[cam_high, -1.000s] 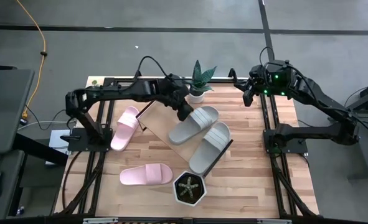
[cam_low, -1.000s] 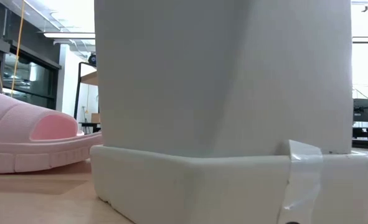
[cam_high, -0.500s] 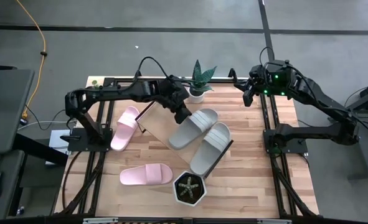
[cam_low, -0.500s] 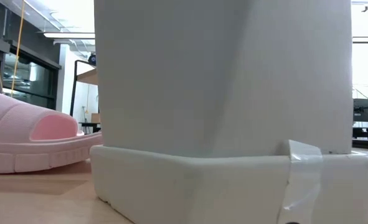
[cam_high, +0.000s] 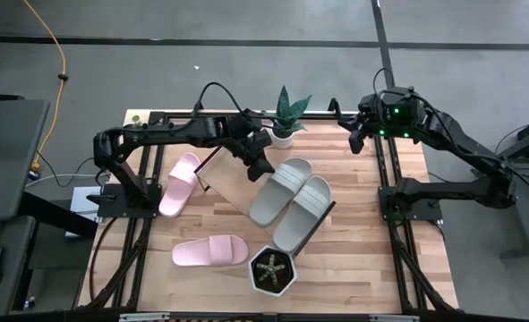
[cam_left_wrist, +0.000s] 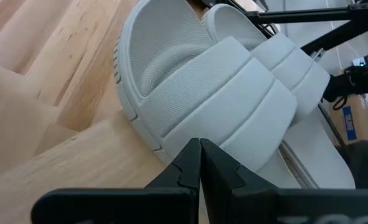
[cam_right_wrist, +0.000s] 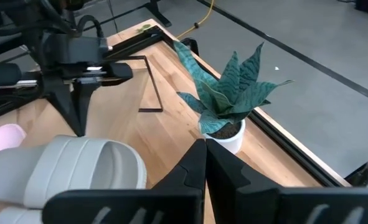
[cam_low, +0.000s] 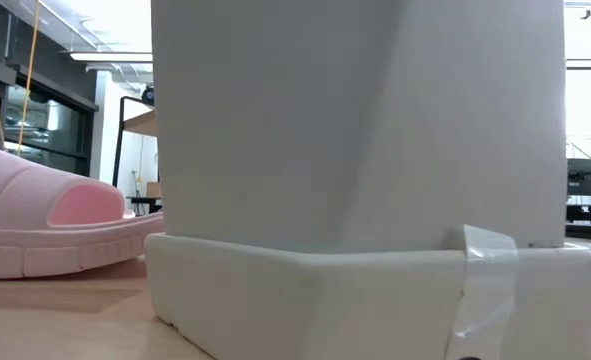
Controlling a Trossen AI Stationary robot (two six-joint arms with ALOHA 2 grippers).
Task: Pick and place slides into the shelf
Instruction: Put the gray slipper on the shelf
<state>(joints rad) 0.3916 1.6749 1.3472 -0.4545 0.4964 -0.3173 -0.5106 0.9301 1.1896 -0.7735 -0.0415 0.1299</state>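
I have the left gripper (cam_high: 262,167) pinched shut with nothing in it, its tip at the strap end of the nearer grey slide (cam_high: 277,188) in the centre of the high frame. I read that as nudging, not grasping: closed fingers make a firm point for shoving the slide square on the shelf (cam_high: 233,183). Both grey slides lie side by side on the board, the second grey slide (cam_high: 303,211) toward the lower right, near the black end frame.

The two pink ones are not yet shelved. One pink slide (cam_high: 180,183) lies left of the shelf on the table (cam_high: 371,259); the other pink slide (cam_high: 210,251) sits at lower centre-left beside the white pot (cam_high: 272,272).

My right gripper (cam_high: 356,139) waits shut and empty at the upper right, near the potted plant (cam_high: 288,116), clear of the work.
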